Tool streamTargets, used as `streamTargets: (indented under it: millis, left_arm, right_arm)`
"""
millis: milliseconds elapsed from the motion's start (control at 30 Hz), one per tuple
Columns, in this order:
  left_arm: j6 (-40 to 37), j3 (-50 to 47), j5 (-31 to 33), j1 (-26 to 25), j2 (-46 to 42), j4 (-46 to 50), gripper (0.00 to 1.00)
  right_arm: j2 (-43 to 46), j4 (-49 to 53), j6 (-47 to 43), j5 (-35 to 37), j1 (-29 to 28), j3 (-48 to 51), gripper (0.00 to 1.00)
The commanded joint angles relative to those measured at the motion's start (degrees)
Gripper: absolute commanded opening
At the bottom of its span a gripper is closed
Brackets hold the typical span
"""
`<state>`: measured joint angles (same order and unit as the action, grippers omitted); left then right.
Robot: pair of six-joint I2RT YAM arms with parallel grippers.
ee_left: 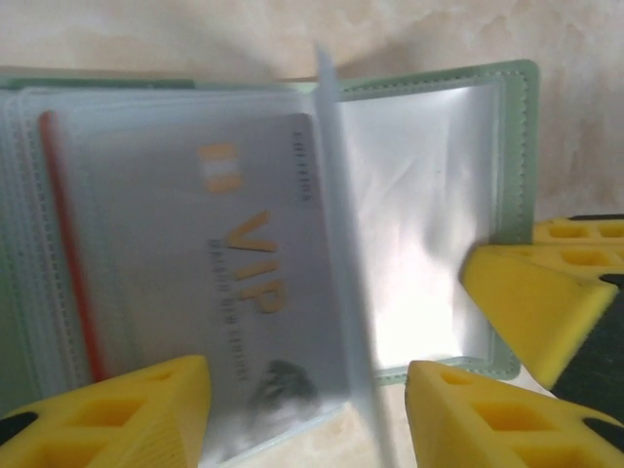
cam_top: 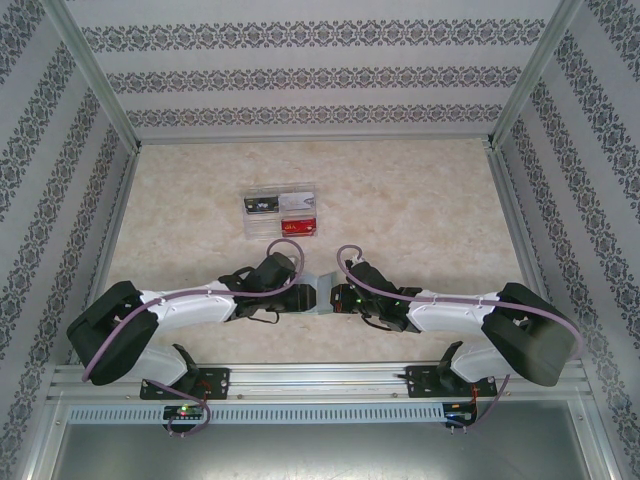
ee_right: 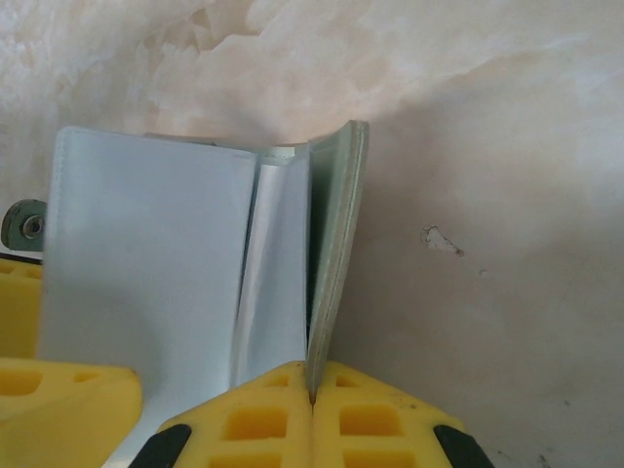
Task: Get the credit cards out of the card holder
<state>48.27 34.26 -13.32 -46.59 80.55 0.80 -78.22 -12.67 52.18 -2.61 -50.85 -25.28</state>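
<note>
The card holder [ee_left: 517, 146] lies open between both grippers near the table's front middle [cam_top: 321, 288]. Its clear sleeves are fanned out. One sleeve holds a silver credit card [ee_left: 244, 253] printed "VIP" in gold, and a reddish card edge [ee_left: 73, 253] shows in a sleeve further left. My left gripper [ee_left: 307, 419] is open, and the silver card's lower end and a loose sleeve sit between its yellow fingers. My right gripper [ee_right: 312, 395] is shut on the edge of the holder's green cover [ee_right: 336, 244], keeping that half upright. One right finger [ee_left: 536, 292] shows at the holder's corner.
A clear plastic box [cam_top: 280, 213] with cards inside stands on the marbled table just behind the grippers. The holder's small tab [ee_right: 24, 226] sticks out at the left. Patterned walls and metal rails enclose the table on three sides.
</note>
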Motion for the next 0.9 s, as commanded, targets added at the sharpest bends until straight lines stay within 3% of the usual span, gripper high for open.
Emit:
streamTargets:
  millis: [0, 67, 300, 533, 700, 867]
  left_arm:
    - [-0.6, 2.5, -0.5, -1.1, 0.1, -1.3, 0.56]
    - [-0.8, 3.2, -0.3, -1.6, 0.1, -1.1, 0.55]
    - [-0.8, 6.2, -1.0, -3.2, 2.7, -2.5, 0.47]
    - [-0.3, 9.4, -1.6, -5.1, 7.2, -3.7, 0.44]
    - [-0.8, 8.3, 2.2, -5.1, 3.5, -0.1, 0.44]
    - [-2.1, 7.0, 7.8, -4.5, -1.7, 7.1, 0.39]
  right_arm:
    - [-0.3, -0.4, -0.1, -0.4, -0.2, -0.7, 0.00]
    - [0.1, -0.1, -0.3, -0.3, -0.1, -0.8, 0.01]
    - [4.2, 2.6, -1.4, 0.4, 1.4, 0.2, 0.20]
    - [10.9, 6.4, -2.1, 1.0, 3.8, 2.3, 0.25]
    - [12.7, 7.8, -2.5, 1.0, 4.1, 2.4, 0.33]
    - [11.3, 7.1, -2.9, -0.4, 4.0, 1.8, 0.32]
